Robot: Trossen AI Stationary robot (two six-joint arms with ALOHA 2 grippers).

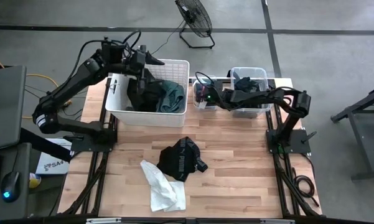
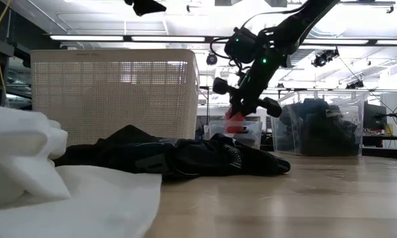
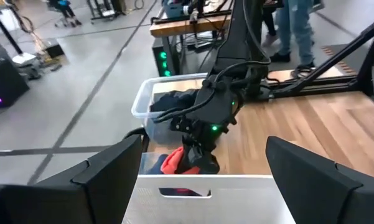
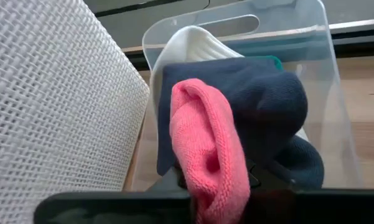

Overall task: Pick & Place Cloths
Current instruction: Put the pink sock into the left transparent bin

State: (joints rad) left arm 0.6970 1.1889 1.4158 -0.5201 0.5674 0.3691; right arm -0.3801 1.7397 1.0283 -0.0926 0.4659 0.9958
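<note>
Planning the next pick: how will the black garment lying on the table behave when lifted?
The black garment lies crumpled in folds, so it is probably floppy and will drape. It looks bulkier than the white cloth beside it, so parts may trail.

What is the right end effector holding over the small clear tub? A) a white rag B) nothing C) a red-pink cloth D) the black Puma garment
C: the right end effector is shut on a small red-pink cloth, which hangs above the small clear tub beside the white basket.
</note>
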